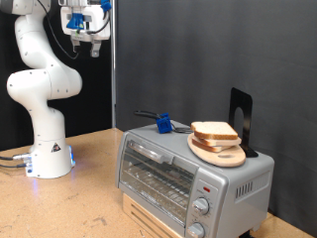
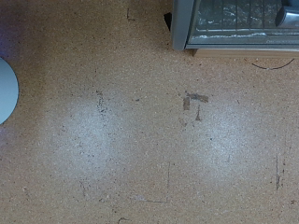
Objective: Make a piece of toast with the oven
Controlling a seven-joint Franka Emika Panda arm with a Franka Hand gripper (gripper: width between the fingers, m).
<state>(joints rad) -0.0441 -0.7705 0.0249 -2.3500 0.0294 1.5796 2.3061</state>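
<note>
A dark curtain is hanging behind a tan wooden surface (image 1: 94,193), and the white arm is standing at the exterior view's left on its base. The hand (image 1: 83,40) is hovering high near the exterior view's top, well apart from everything below; its fingers are wide open, and nothing is showing between them. The oven (image 1: 188,177) is sitting at the exterior view's lower right with its glass door closed. The pieces of toast (image 1: 214,131) are lying flat on a round wooden board (image 1: 220,152) resting on the oven's top, beside a blue object (image 1: 161,123) and a black upright stand (image 1: 241,117). So the toast is lying down and to the exterior view's right of the hand, with open air between them. In the wrist view, bare scuffed surface is filling most of the picture, offering plenty of free room, and only a corner of the oven (image 2: 234,23) is peeking in at one edge.
</note>
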